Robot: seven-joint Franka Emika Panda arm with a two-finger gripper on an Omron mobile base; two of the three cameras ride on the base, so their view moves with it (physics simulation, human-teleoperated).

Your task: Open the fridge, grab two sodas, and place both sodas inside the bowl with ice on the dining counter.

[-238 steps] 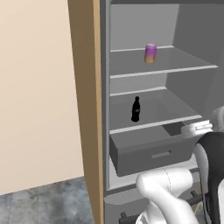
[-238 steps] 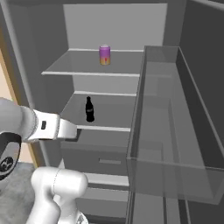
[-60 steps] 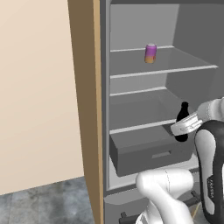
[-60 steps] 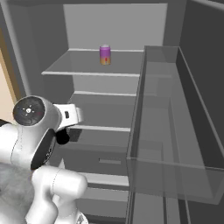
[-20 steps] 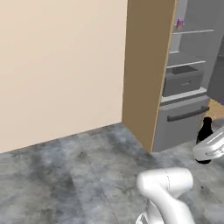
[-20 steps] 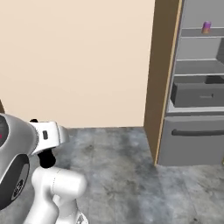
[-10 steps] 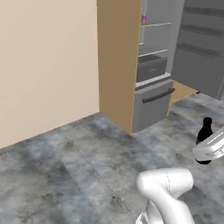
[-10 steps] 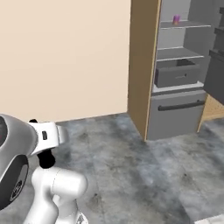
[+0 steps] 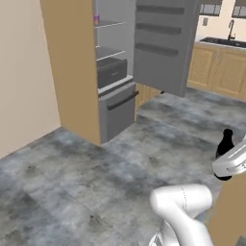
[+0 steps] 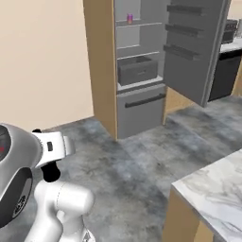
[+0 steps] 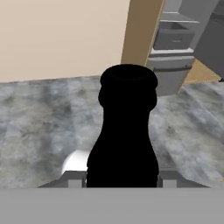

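My gripper [image 9: 224,162] is shut on the black soda bottle [image 9: 224,144], held upright low at the right over the floor. In the hand view the bottle [image 11: 127,131] stands between my fingers, its neck toward the fridge [image 11: 175,39]. From the right base camera the bottle [image 10: 49,173] is mostly hidden behind my hand. The fridge [image 9: 113,72] stands open across the room, and the purple-pink can [image 10: 130,18] is on its top shelf. A corner of the marble dining counter [image 10: 215,186] is at the lower right. The bowl is out of view.
The fridge door [image 9: 166,43] is swung wide into the room. Tan wall cabinets [image 9: 216,67] run behind it, with a dark appliance [image 10: 222,71] next to them. Grey stone floor [image 9: 96,173] lies between me and the fridge. A beige wall [image 10: 42,61] is on the left.
The whole picture has shifted: the base has kept turning and backing from the fridge, which now shows smaller, and the dining counter's corner has come into view. The bottle stays in my grip.
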